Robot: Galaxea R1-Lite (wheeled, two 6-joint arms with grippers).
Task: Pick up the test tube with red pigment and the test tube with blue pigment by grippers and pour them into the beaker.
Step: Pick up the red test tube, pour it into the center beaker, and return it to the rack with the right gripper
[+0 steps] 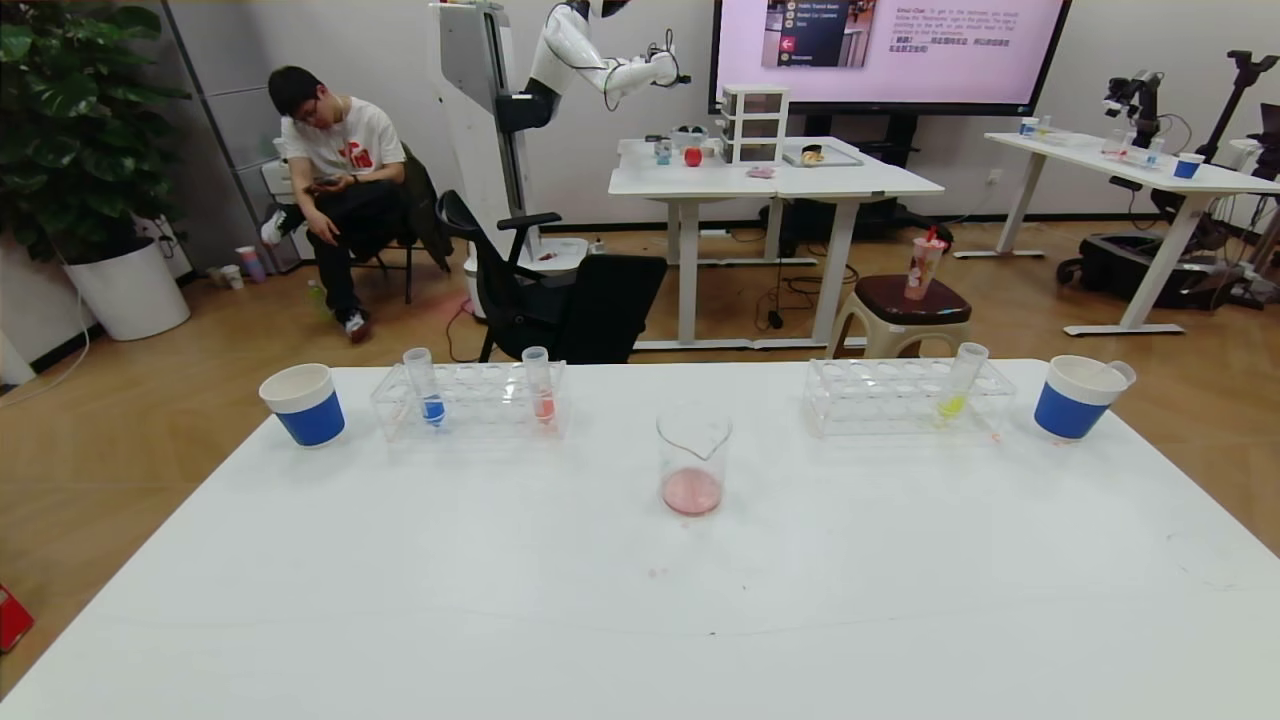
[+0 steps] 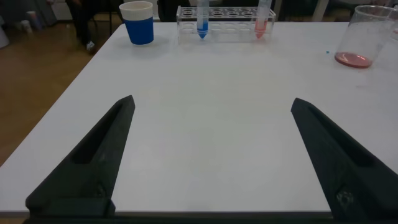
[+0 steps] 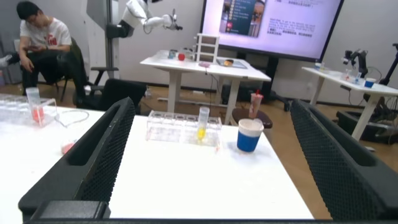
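Observation:
The test tube with blue pigment [image 1: 428,390] and the test tube with red pigment [image 1: 541,388] stand upright in a clear rack [image 1: 480,405] at the table's far left. The beaker [image 1: 693,460] stands at mid-table with a little pink-red liquid in its bottom. Neither gripper shows in the head view. In the left wrist view my left gripper [image 2: 212,99] is open and empty over bare table, well short of the blue tube [image 2: 202,22], the red tube [image 2: 262,22] and the beaker [image 2: 364,37]. My right gripper [image 3: 211,102] is open and empty.
A second clear rack [image 1: 905,395] at the far right holds a yellow-liquid tube [image 1: 960,385]. Blue-and-white paper cups stand at the far left [image 1: 305,403] and far right [image 1: 1078,397]. The white table [image 1: 640,600] ends just behind the racks. A seated person and furniture are beyond.

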